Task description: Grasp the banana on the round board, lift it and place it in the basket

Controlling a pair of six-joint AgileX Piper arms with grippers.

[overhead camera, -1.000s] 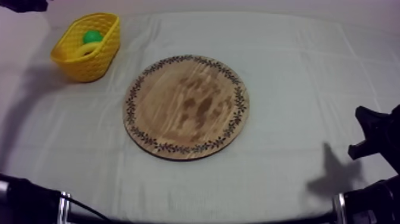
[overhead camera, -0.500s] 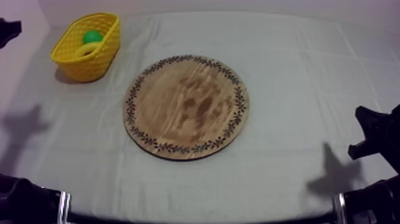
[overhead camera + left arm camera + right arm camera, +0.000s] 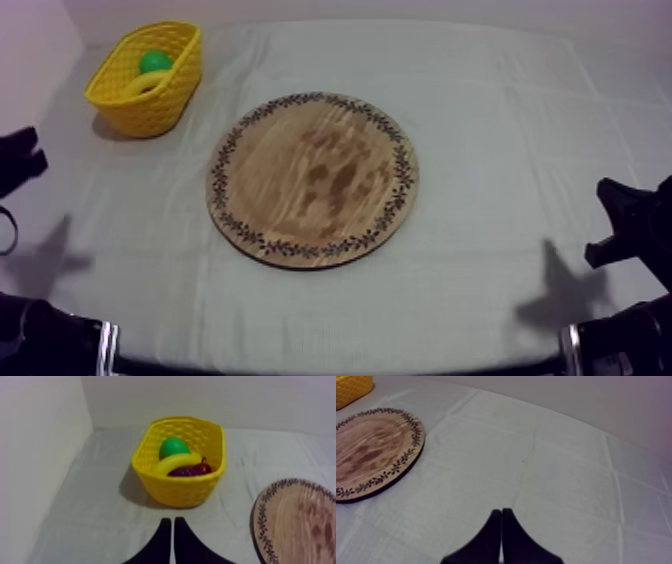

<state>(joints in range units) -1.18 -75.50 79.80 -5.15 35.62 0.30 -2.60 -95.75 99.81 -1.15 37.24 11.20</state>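
The yellow basket (image 3: 150, 115) stands at the far left of the table. Inside it lies the banana (image 3: 176, 462), between a green pear (image 3: 174, 447) and a small red fruit (image 3: 202, 468). The round wooden board (image 3: 312, 178) in the middle of the table is bare. My left gripper (image 3: 18, 160) hangs at the left edge, well short of the basket (image 3: 182, 488); in the left wrist view its fingers lie together, so my left gripper (image 3: 170, 521) is shut on nothing. My right gripper (image 3: 625, 225) rests at the right edge, and my right gripper (image 3: 501, 512) is likewise shut and holds nothing.
Grey-white cloth covers the table all around the board (image 3: 371, 451) and the basket's corner (image 3: 351, 386). A pale wall rises just left of the basket. The board's rim (image 3: 260, 521) lies right of the left fingers.
My left arm has drawn back from the far left corner above the basket, down along the left edge toward the near side. Its shadow moved with it. The right arm is still.
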